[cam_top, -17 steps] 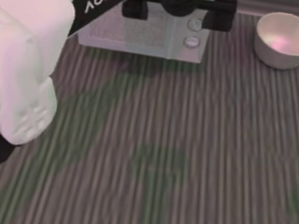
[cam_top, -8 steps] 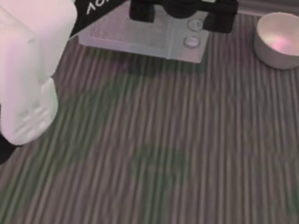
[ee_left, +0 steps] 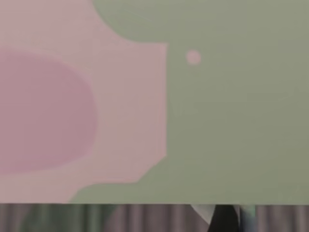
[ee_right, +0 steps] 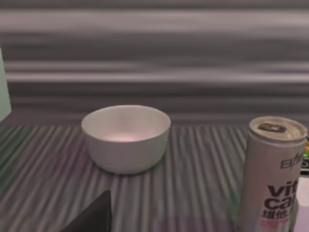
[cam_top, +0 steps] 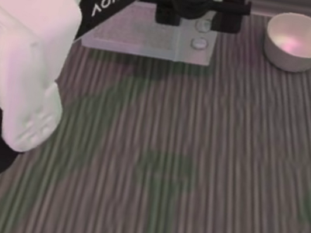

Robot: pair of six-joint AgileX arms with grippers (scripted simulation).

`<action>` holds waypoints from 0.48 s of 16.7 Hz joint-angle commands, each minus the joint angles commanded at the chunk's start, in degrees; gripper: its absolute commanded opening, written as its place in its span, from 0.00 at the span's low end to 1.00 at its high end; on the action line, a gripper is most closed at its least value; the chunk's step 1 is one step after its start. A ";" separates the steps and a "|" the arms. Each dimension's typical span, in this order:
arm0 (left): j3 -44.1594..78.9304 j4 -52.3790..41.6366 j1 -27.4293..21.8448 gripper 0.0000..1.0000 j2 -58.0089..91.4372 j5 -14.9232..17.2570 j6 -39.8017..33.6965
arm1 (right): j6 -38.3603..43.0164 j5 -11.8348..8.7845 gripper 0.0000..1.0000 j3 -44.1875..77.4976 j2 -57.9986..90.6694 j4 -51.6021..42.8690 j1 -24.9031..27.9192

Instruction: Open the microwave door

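Left gripper [cam_top: 199, 8], fingers about half open, has shifted toward 3 o'clock over the microwave [cam_top: 151, 33]; door [cam_top: 130, 33] still closed.

I saw the microwave [cam_top: 151, 33] as a small white box standing upright at the far edge of the bench, well to the left of the white bowl [cam_top: 297, 41]. Its front faced toward the near side of the bench. Two round grey knobs [cam_top: 201, 34] sat one above the other on the end of the front nearer the bowl. The microwave door [cam_top: 130, 34], a flat white panel with a speckled grey mesh window, filled the rest of the front on the side away from the bowl. It lay flush with the front, shut. Part of the top was hidden from me.
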 joint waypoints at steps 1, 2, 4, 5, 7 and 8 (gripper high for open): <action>0.00 0.00 0.00 0.00 0.00 0.00 0.00 | 0.00 0.00 1.00 0.00 0.00 0.00 0.00; 0.00 0.00 0.00 0.00 0.00 0.00 0.00 | 0.00 0.00 1.00 0.00 0.00 0.00 0.00; 0.00 0.00 0.00 0.00 0.00 0.00 0.00 | 0.00 0.00 1.00 0.00 0.00 0.00 0.00; 0.00 0.00 0.00 0.00 0.00 0.00 0.00 | 0.00 0.00 1.00 0.00 0.00 0.00 0.00; 0.00 0.00 0.00 0.00 0.00 0.00 0.00 | 0.00 0.00 1.00 0.00 0.00 0.00 0.00; 0.00 0.00 0.00 0.00 0.00 0.00 0.00 | 0.00 0.00 1.00 0.00 0.00 0.00 0.00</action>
